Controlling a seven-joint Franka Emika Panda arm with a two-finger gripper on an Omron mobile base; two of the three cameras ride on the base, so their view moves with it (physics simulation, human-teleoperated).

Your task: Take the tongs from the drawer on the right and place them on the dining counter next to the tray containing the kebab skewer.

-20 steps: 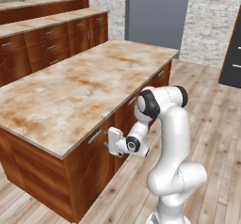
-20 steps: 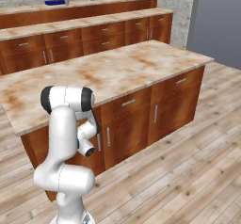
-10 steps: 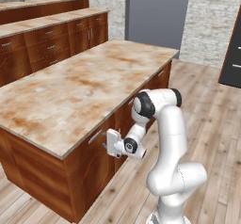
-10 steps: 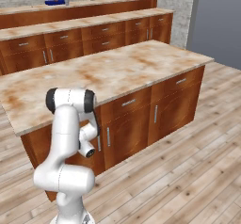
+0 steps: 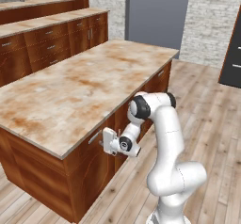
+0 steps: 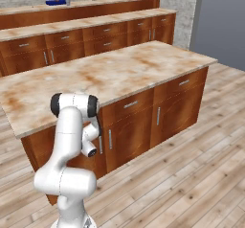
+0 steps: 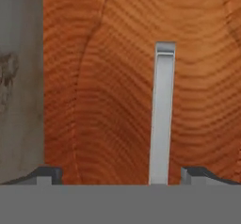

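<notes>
The two-finger gripper, jaws spread wide and empty, faces the shut reddish-brown wooden drawer, straddling its short silver bar handle. Opening is under way; next, close on the handle and pull. Tongs presumably inside.

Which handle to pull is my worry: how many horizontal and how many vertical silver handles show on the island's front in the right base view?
Horizontal handles: 2
Vertical handles: 3
Total: 5
</notes>
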